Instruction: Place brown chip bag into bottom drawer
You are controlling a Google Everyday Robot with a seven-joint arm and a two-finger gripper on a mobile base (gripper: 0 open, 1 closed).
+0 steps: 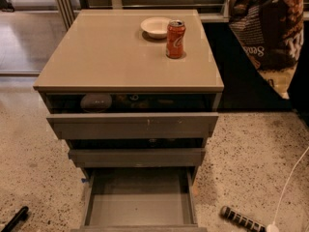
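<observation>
gripper not in view, judged to sit just above the top of the bag, beyond the far right corner of the counter; cannot tell how far open, but probably pinching the cream end, since the bag hangs free in the air. held off the right edge, well apart from can and bowl, likely so as not to knock them. bottom drawer pulled out under the front edge, ready to receive. still to do: bring round to the front and lower in.
</observation>
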